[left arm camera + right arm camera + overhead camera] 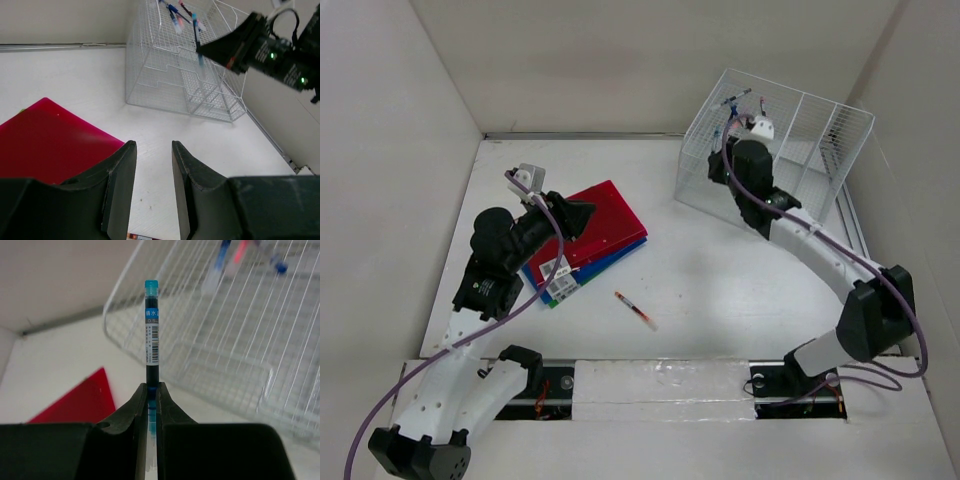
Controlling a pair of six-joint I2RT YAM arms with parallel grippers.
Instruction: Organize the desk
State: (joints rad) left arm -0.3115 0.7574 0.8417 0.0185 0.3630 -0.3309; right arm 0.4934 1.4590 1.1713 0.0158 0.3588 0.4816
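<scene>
The desk (pixel 720 290) is a flat white tabletop. A stack of notebooks, red on top (pixel 605 220), lies at its left. A loose pen (pixel 635 309) lies near the front centre. My left gripper (pixel 586 213) is open and empty, high over the red notebook's (pixel 50 142) right edge; its fingers (pixel 120 185) frame bare desk. My right gripper (pixel 724 150) is shut on a blue-capped pen (pixel 151 330) and holds it upright at the left front corner of the wire-mesh rack (pixel 775 150). That pen (pixel 199 47) also shows in the left wrist view.
Several pens (pixel 176 12) stand in the rack's left compartment. Upright white panels close the left, back and right sides. A metal rail (pixel 855 225) runs along the desk's right edge behind the rack. Both arm bases sit at the near edge.
</scene>
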